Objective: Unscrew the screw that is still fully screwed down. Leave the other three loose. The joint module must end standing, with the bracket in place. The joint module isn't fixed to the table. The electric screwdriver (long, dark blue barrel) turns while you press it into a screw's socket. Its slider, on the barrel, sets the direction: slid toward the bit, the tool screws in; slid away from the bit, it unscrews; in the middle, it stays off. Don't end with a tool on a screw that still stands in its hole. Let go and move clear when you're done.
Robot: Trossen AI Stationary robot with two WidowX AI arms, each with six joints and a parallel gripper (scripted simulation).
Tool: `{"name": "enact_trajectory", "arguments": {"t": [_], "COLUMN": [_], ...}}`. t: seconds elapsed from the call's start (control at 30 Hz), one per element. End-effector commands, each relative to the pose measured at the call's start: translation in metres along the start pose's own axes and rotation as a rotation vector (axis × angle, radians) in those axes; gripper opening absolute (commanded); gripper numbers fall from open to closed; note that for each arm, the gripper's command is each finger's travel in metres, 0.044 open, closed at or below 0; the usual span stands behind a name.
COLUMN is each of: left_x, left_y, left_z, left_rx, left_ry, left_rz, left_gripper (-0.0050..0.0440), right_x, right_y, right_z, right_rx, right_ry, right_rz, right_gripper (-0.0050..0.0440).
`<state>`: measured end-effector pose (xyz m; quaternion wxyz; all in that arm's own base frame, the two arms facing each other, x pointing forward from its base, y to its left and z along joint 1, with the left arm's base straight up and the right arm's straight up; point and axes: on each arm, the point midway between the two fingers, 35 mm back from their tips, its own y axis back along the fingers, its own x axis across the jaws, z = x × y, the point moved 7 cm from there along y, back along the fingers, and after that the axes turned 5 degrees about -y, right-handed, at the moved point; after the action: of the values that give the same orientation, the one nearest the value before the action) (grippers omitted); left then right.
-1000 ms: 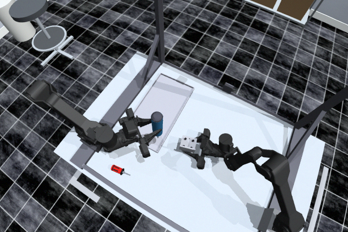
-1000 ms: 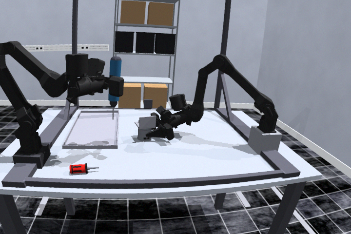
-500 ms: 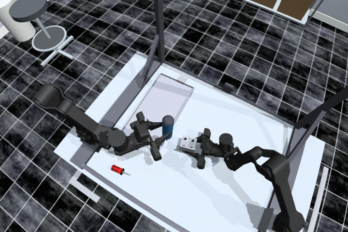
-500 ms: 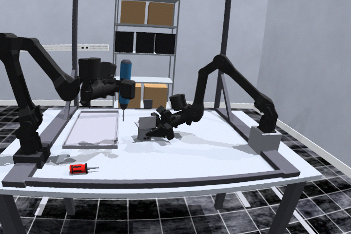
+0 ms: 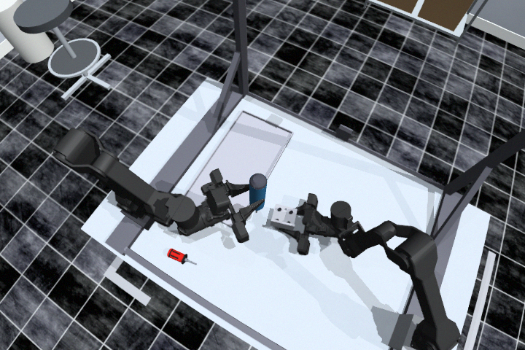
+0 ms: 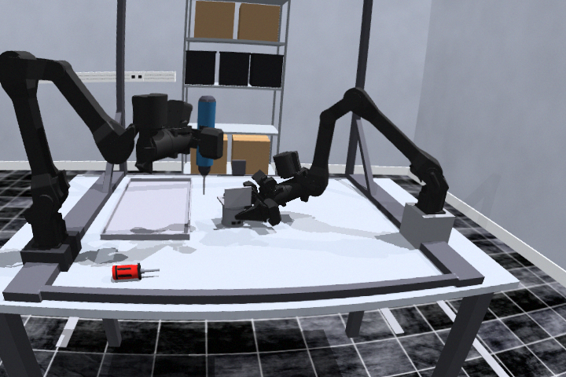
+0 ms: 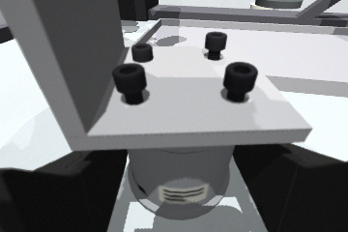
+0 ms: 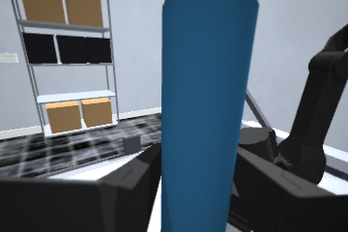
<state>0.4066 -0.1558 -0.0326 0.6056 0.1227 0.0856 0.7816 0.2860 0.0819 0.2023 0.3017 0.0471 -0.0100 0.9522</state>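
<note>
The joint module (image 6: 230,214) (image 7: 182,161) stands upright with the L-shaped bracket (image 6: 237,196) (image 7: 187,113) (image 5: 283,222) on top. My left gripper (image 7: 179,131) is shut on the module's body, below the bracket. In the left wrist view the far-left screw (image 7: 142,52) sits low with no shank showing. The other three, a far-right screw (image 7: 216,43), a near-left screw (image 7: 130,79) and a near-right screw (image 7: 240,77), stand raised. My right gripper (image 5: 256,195) (image 8: 195,151) is shut on the blue electric screwdriver (image 6: 207,111) (image 8: 206,87), upright, bit down, beside the module and above the table. Its slider is not visible.
A shallow tray (image 5: 279,155) (image 6: 145,236) lies behind and beside the right gripper. A red screwdriver (image 5: 176,255) (image 6: 126,271) lies near the table's front edge. Dark frame posts (image 5: 240,53) (image 6: 360,57) rise at the table's sides.
</note>
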Motion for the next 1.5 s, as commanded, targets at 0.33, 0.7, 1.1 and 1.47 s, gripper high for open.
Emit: {"name": "enact_trajectory", "arguments": {"t": [0.33, 0.7, 1.1, 1.47], "left_x": [-0.002, -0.002, -0.002, -0.002], "left_y": [-0.001, -0.001, -0.001, -0.001], "left_z": [0.013, 0.013, 0.013, 0.013], "left_rx": [-0.026, -0.026, -0.026, -0.026], "left_ry": [0.021, 0.021, 0.021, 0.021], "left_rz": [-0.001, -0.001, -0.001, -0.001], "left_gripper": [0.0241, 0.0241, 0.0241, 0.0241], "right_x": [-0.010, -0.036, -0.042, -0.041], "right_y": [-0.012, -0.041, -0.048, -0.049], "right_z": [0.019, 0.023, 0.027, 0.007], "right_rx": [-0.041, -0.041, -0.048, -0.027], "right_ry": [0.047, 0.048, 0.056, 0.031], "right_rz": [0.002, 0.005, 0.005, 0.001], "right_gripper": [0.0165, 0.0165, 0.0165, 0.0165]}}
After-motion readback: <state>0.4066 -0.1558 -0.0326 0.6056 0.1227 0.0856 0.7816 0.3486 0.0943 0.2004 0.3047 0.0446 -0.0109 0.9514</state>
